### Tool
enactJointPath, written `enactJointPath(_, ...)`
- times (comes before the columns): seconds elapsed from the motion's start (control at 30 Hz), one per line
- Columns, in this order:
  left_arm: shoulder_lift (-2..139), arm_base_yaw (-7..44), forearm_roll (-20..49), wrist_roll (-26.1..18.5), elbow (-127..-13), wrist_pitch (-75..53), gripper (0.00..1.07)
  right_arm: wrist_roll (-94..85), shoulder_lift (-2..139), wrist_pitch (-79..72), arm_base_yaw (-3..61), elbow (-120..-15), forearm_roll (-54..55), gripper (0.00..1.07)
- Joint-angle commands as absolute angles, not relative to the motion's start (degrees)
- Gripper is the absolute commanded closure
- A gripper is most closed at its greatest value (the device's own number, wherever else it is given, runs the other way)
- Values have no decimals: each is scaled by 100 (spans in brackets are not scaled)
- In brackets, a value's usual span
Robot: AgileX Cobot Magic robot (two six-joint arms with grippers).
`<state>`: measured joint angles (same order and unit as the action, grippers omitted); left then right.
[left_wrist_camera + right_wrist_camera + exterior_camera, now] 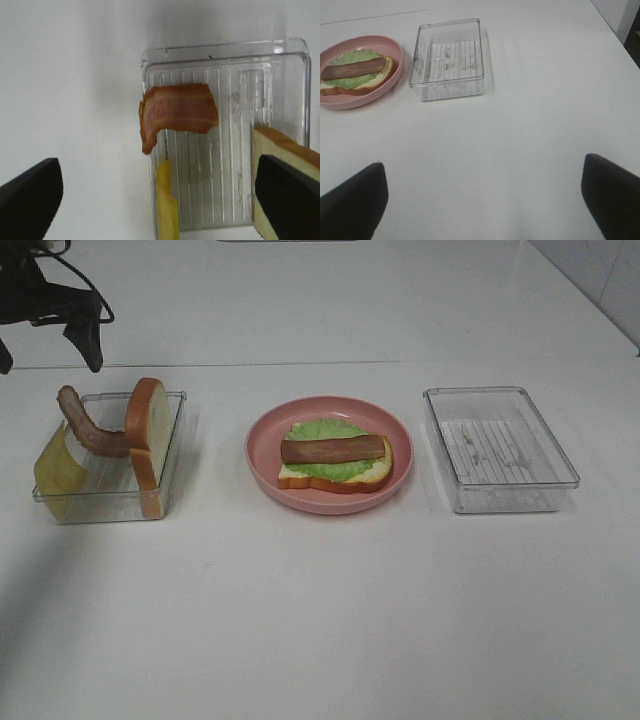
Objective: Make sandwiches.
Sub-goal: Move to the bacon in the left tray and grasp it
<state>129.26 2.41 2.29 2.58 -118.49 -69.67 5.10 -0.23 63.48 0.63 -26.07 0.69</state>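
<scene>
curling bacon strip [88, 430] in ribbed clear tray [105, 502] | left end effector [157, 192] wide | right end effector [482, 195] wide

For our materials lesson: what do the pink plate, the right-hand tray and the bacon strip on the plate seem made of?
Pink plate: probably plastic, smooth, with a soft sheen on its rim.
Right tray: clear rigid plastic, glossy; the table shows through its ribbed floor.
Bacon strip: likely moulded rubber or soft plastic, matt; too uniform for meat.

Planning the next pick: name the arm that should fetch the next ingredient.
Left. The left end effector hangs open over the left tray with the bacon strip, cheese slice and bread slice; the right end effector faces the bare right tray.
</scene>
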Motion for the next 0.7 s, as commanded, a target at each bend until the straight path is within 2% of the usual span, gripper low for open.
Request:
enactJointPath(0.03, 13230, 309, 206, 309, -12135, -7540, 6, 487, -206, 6297, 34, -2601, 80, 9)
enactJointPath(0.7, 13774, 309, 80, 160, -12210, -7391, 7, 487, -206, 6297, 34, -2601, 80, 9)
